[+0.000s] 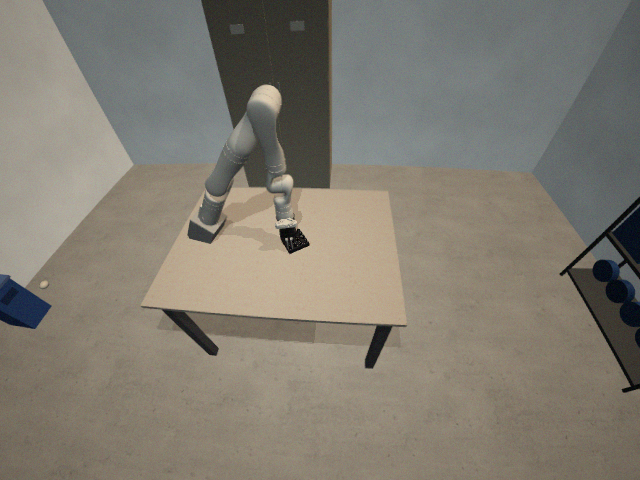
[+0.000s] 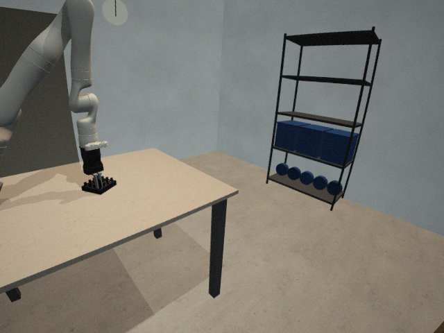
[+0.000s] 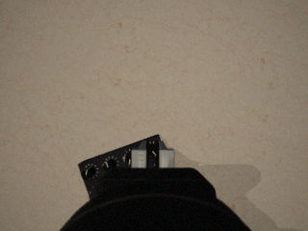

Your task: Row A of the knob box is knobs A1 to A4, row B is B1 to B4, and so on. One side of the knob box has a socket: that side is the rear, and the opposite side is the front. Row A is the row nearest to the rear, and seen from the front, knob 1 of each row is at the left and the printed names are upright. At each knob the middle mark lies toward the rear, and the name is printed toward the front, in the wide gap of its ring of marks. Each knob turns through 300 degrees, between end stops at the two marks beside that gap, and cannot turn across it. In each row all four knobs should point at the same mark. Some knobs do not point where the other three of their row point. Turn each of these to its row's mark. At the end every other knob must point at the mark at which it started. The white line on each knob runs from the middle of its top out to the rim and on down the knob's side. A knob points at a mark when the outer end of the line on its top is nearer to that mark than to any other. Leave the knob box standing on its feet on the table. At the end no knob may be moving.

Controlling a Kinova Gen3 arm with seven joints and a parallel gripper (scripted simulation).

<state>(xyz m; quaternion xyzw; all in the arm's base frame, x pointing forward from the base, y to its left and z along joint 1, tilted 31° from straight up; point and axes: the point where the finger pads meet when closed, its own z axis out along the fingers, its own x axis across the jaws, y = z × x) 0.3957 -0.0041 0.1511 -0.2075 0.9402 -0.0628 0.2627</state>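
The black knob box (image 1: 301, 247) (image 2: 108, 186) (image 3: 96, 182) stands flat on the table, turned at an angle. My gripper (image 1: 290, 245) (image 2: 98, 185) (image 3: 152, 149) points down over it, its two pale fingers close together. They stand on either side of a corner knob (image 3: 153, 153) and look shut on it; its white line shows between them. In the wrist view two other knobs (image 3: 90, 170) (image 3: 111, 162) of that edge row show clearly, with rings of white marks; a third is partly behind the left finger. The gripper body hides the other rows. Printed names are too small to read.
Neighbouring knobs stand close beside the fingers. The wooden table (image 1: 341, 279) (image 2: 150, 200) carries the arm's base (image 1: 205, 230) at its left. A shelf rack (image 2: 319, 80) with blue boxes stands on the floor well away from the table.
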